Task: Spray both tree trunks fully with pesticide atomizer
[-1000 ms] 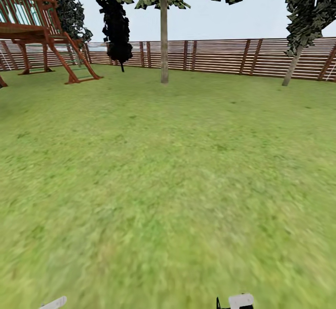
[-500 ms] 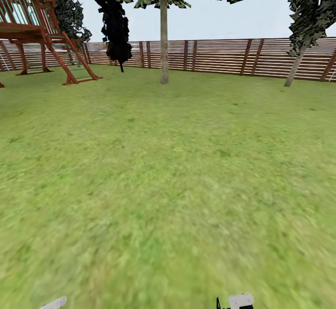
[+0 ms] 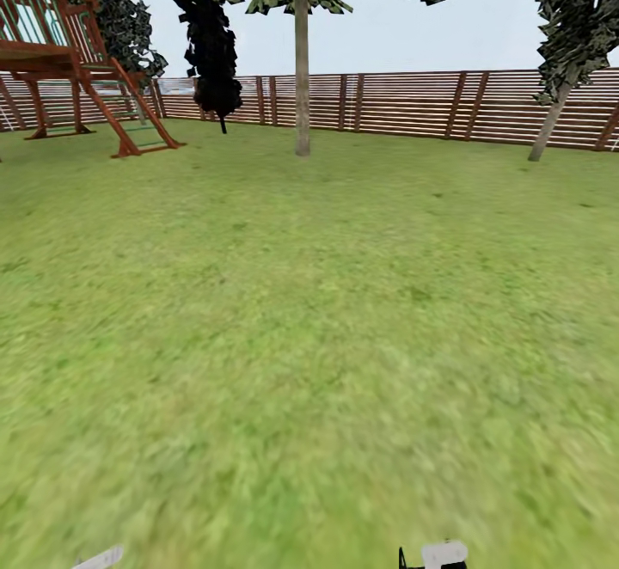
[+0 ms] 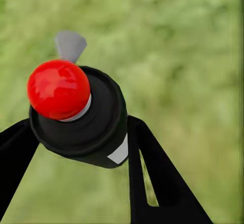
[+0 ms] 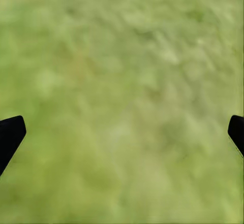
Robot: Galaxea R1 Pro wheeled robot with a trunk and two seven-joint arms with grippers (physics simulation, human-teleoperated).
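My left gripper [image 4: 81, 132] is shut on the pesticide atomizer [image 4: 104, 115], a dark round body with a red ball on top and a light grey nozzle [image 4: 69, 45], held over blurred grass. The right gripper [image 5: 123, 132] is open, its black fingertips [image 5: 10, 135] far apart with only lawn between them. In the head view a tree with a straight beige-grey trunk [image 3: 302, 79] stands ahead by the fence. A second tree with a leaning trunk [image 3: 550, 122] stands at the far right. White bits of my arms [image 3: 443, 554] peek in at the lower edge.
A wooden slatted fence [image 3: 404, 103] closes the lawn at the back. A red-brown play tower with a ladder [image 3: 82, 62] stands at the far left, with a black conifer [image 3: 211, 45] beside it. Open grass [image 3: 309, 337] stretches between me and the trees.
The whole head view has crept forward: the play tower slid left and the right tree slid right. Both arms keep their place in the picture.
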